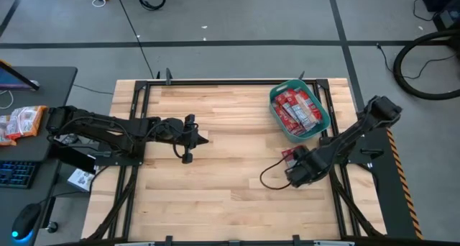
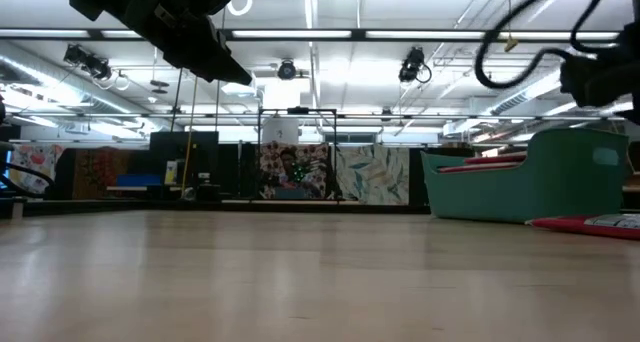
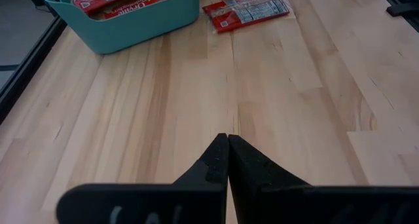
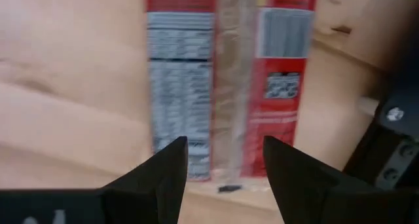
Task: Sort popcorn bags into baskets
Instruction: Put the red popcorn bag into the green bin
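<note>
A single red popcorn bag (image 1: 287, 155) (image 4: 226, 86) lies flat on the table, just on the near side of the teal basket (image 1: 302, 136) (image 2: 540, 187). Several red bags (image 1: 296, 108) lie inside the basket. My right gripper (image 4: 226, 160) (image 1: 293, 165) is open and hovers above the loose bag's near end, with one finger over each side. In the low view the bag (image 2: 590, 224) rests on the wood with the gripper well above it. My left gripper (image 3: 227, 145) (image 1: 192, 139) is shut and empty, raised over the table's left middle.
A black cable loop (image 1: 269, 178) hangs from the right arm over the wood. Bare wood stretches between the two arms. Dark frame rails (image 1: 144, 95) edge the table. Paler orange-and-white packets (image 1: 21, 122) sit on a side desk to the left.
</note>
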`<state>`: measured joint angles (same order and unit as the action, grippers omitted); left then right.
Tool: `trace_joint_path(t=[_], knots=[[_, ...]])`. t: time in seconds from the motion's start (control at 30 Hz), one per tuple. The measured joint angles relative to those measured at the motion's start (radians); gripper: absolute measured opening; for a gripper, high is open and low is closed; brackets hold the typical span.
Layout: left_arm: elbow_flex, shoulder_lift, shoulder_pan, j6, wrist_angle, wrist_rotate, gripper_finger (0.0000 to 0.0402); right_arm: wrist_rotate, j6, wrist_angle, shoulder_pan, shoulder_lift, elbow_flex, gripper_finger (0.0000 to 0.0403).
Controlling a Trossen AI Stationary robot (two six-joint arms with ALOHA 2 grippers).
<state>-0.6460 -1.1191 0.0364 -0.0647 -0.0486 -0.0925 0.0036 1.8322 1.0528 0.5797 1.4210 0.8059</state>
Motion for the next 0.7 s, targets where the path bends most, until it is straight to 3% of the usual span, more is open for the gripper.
trace_joint_path(t=[0.17, 0.4, 0.53, 0.7], knots=[[0.000, 0.000, 0.000, 0.000, 0.000, 0.000, 0.0009, -0.024, 0.017, -0.044, 0.000, -0.033, -0.092, 0.0203], [0.000, 0.000, 0.000, 0.000, 0.001, 0.000, 0.0009, -0.023, 0.008, -0.246, 0.000, -0.035, -0.177, 0.0186], [0.000, 0.000, 0.000, 0.000, 0.001, 0.000, 0.0009, -0.025, 0.020, -0.252, -0.001, -0.037, -0.192, 0.0148], [0.000, 0.000, 0.000, 0.000, 0.001, 0.000, 0.0009, -0.026, 0.019, -0.229, -0.001, -0.036, -0.176, 0.0073]])
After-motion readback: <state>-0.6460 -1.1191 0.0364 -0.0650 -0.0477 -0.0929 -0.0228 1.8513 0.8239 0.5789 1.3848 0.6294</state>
